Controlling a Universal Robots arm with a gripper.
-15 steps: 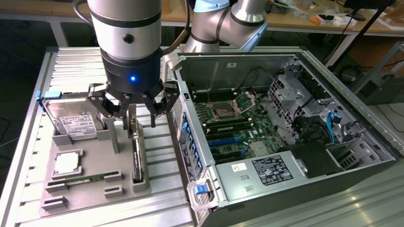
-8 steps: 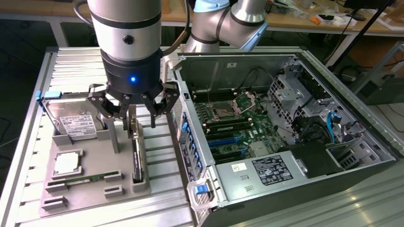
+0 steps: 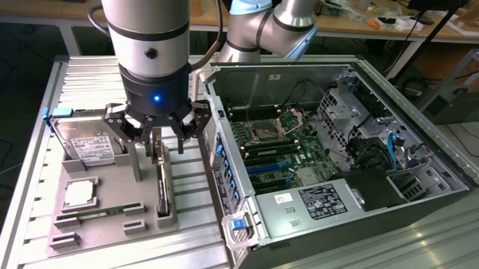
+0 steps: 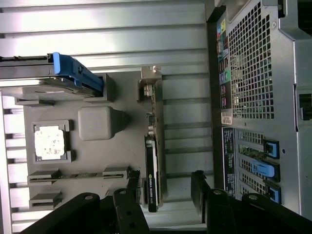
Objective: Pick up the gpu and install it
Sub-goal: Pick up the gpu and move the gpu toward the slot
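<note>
A grey holder tray (image 3: pixel 112 235) lies on a slatted aluminium table (image 3: pixel 90 73). Along the tray's near edge, a long green memory stick (image 3: pixel 97 213) sits in its slots. Just behind it, a square processor (image 3: pixel 80 193) lies flat in a pocket.

The gpu (image 3: pixel 161 185) stands on its long edge in a slot along the tray edge that faces the computer case. It is a thin dark card running from the near edge toward the far edge.

The gripper (image 3: pixel 159 147) hangs directly over the card's far half, pointing straight down. Its fingers stand apart, one on each side of the card, and are not closed on it. In the wrist view the gpu (image 4: pixel 152 180) lies between the spread fingers of the gripper (image 4: pixel 165 195).

At the tray's far corner away from the case, a silver hard drive (image 3: pixel 93 147) with a white label leans in its holder.

Beside the tray, on the exterior view's right, an open computer case (image 3: pixel 441 168) lies on its side, with its motherboard (image 3: pixel 277 145) exposed.
</note>
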